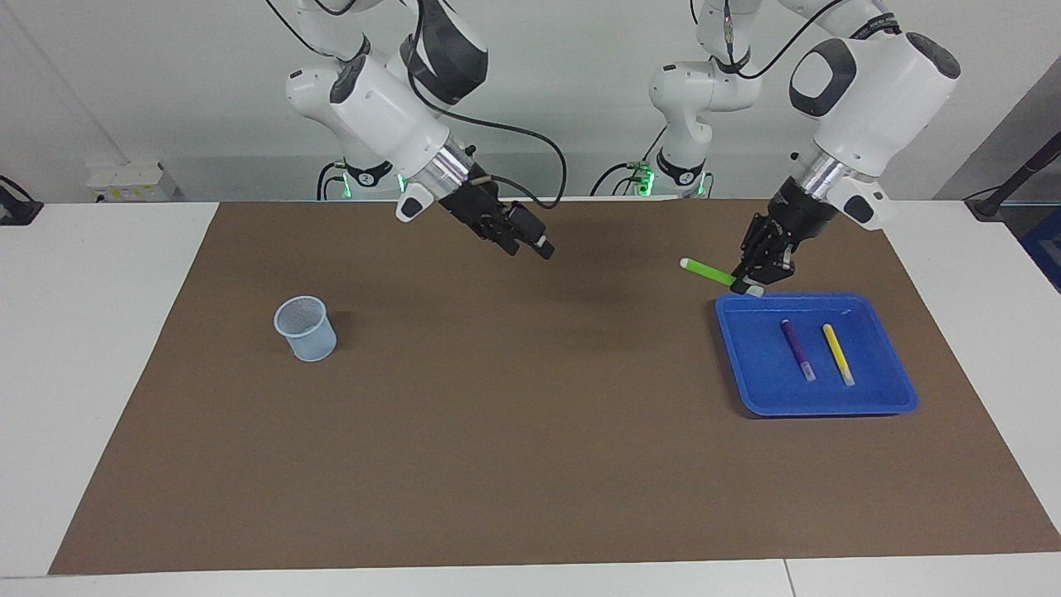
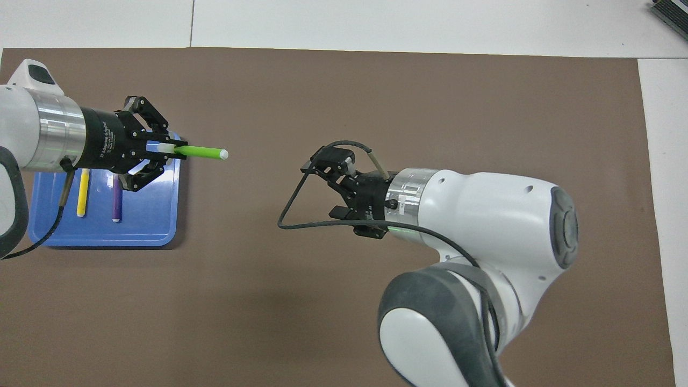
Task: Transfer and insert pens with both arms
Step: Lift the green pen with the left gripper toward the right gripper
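The left gripper (image 1: 756, 272) pinches the green pen (image 1: 707, 270) by one end, holding it roughly level in the air over the edge of the blue tray (image 1: 899, 390) nearest the middle of the table, its free whitish tip pointing toward the middle of the table. In the overhead view that pen (image 2: 200, 152) sits at about nine o'clock from the right gripper (image 2: 337, 185), a clear gap between them. The right gripper hangs over the bare brown mat (image 1: 530, 464) with its fingers spread, apparently ready to receive. The purple pen (image 1: 797, 349) and the yellow pen (image 1: 838, 353) lie side by side in the tray, apart from each other. The mesh cup (image 1: 306, 328), presumably the target, stands upright toward the right arm's end of the table, at roughly eight o'clock from the right gripper in the facing view. The handover looks like the risky part: the pen is held only at its end, so a slightly off-line approach could lever it askew or knock it loose, and releasing before the other fingers close would drop it on the mat. A tilted regrasp would then make entry into the narrow cup harder. White lettering runs along the left gripper's black body, but I cannot read it; no other writing shows.
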You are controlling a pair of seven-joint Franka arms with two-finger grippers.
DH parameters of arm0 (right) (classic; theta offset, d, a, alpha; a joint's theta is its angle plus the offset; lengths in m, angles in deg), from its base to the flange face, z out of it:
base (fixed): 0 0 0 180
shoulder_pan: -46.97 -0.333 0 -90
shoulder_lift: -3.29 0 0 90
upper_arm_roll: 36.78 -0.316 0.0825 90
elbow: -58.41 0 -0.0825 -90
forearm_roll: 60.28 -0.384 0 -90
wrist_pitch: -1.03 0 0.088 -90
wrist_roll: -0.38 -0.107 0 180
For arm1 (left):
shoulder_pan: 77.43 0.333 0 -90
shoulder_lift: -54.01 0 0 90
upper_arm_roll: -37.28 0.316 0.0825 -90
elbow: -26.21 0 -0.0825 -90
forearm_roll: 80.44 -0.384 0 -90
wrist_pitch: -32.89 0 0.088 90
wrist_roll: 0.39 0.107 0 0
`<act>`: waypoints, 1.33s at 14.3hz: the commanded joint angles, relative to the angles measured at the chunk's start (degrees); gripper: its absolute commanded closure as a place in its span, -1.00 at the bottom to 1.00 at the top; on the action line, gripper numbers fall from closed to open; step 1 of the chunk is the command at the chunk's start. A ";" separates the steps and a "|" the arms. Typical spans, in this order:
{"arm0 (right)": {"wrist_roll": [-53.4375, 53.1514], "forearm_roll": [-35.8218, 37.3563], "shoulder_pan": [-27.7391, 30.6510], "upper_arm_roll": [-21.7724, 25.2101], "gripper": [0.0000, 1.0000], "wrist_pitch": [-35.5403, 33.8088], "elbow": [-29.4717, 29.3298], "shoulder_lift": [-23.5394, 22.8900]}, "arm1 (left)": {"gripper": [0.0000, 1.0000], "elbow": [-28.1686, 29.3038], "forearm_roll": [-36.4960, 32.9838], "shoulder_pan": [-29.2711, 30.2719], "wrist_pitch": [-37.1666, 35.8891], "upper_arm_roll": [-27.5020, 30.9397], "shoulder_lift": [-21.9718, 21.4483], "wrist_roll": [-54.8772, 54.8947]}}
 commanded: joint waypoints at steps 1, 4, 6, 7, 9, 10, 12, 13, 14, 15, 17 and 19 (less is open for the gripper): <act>-8.42 -1.35 -2.72 -1.06 -1.00 8.39 -0.86 -1.85 | 1.00 2.45 2.09 -2.06 -0.36 0.61 -2.21 -3.47; -14.67 -1.26 -5.45 -0.97 -1.00 10.97 -2.53 -2.38 | 1.00 3.16 2.18 -2.95 -0.27 0.61 -2.65 -5.15; -15.31 -1.26 -5.64 -1.06 -1.00 13.68 -4.81 -4.04 | 1.00 3.51 2.27 -3.04 -0.45 0.61 -2.74 -5.24; -15.48 -1.26 -5.64 -1.06 -1.00 13.78 -5.26 -4.49 | 1.00 3.51 2.27 -3.04 -0.54 0.61 -2.74 -5.33; -14.96 -0.91 -7.29 -1.15 -1.00 14.83 -5.78 -5.63 | 1.00 3.77 2.27 -3.39 -0.71 0.61 -3.09 -5.51; -14.70 -0.73 -8.00 -1.15 -1.00 17.54 -6.74 -7.03 | 1.00 4.21 2.27 -3.39 -0.63 0.61 -3.26 -5.59; -14.61 -0.55 -8.18 -1.24 -1.00 21.86 -8.24 -9.49 | 1.00 4.56 2.27 -4.00 -0.63 0.61 -3.62 -5.68; -14.78 -0.55 -8.18 -1.24 -1.00 21.96 -8.51 -9.94 | 1.00 4.65 2.35 -4.01 -0.54 0.61 -3.62 -5.86; -14.52 -0.55 -8.71 -1.15 -0.93 21.96 -8.86 -10.20 | 1.00 4.65 2.44 -4.01 -0.62 0.61 -3.62 -5.94; -14.43 -0.38 -8.97 -1.15 -0.90 22.04 -9.39 -10.82 | 1.00 4.65 2.44 -4.01 -0.71 0.61 -3.62 -6.03; -13.91 -0.47 -8.19 -1.15 -0.90 22.05 -9.74 -11.26 | 1.00 4.65 2.44 -4.01 -1.15 0.61 -3.62 -6.03; -14.60 -0.55 -8.71 -1.15 -0.82 22.05 -9.83 -11.26 | 1.00 4.57 2.44 -4.01 -1.24 0.61 -3.62 -6.12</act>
